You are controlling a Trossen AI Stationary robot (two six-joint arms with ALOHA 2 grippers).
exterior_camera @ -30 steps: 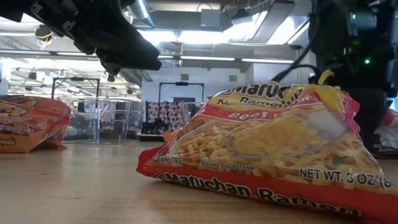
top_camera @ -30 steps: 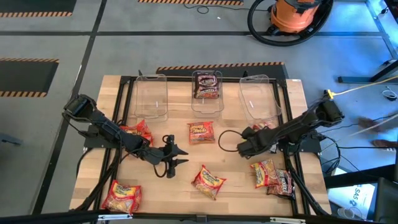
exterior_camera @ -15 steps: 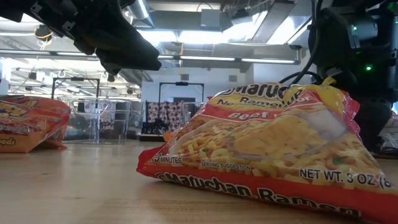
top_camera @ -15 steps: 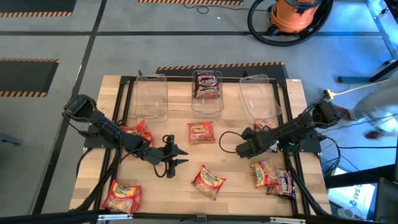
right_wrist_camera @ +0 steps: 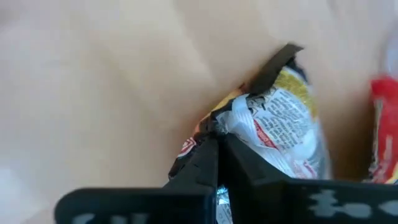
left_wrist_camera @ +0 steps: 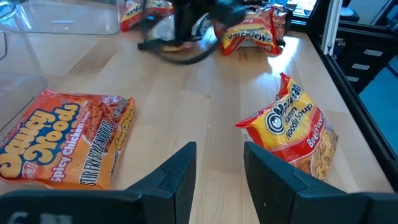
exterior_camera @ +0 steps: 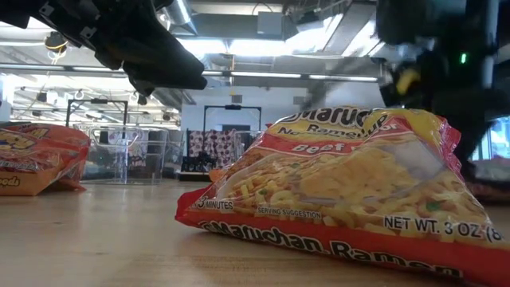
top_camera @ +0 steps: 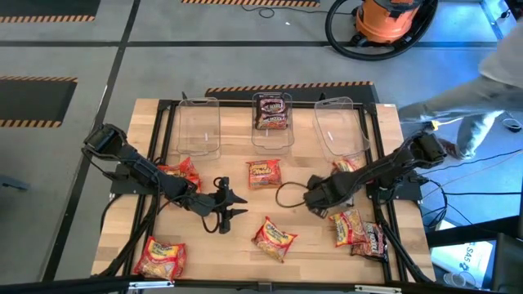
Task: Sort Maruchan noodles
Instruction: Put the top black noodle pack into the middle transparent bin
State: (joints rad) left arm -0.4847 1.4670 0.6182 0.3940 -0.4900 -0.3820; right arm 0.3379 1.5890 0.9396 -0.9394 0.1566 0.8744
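Tabletop (top_camera: 245,212) packets read "Maruchan" (exterior_camera: 351,191) and "Saucy Noods" (left_wrist_camera: 62,140).

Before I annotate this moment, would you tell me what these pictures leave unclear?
- Right wrist view: the packet pinched by the right gripper is blurred; its flavour is unreadable.
- High view: that gripper covers its packet, so the grip is hidden.
- Low view: the beef packet blocks the table behind it.
- High view: the person is cut off by the picture's edge.
- Left gripper: open, holding nothing.
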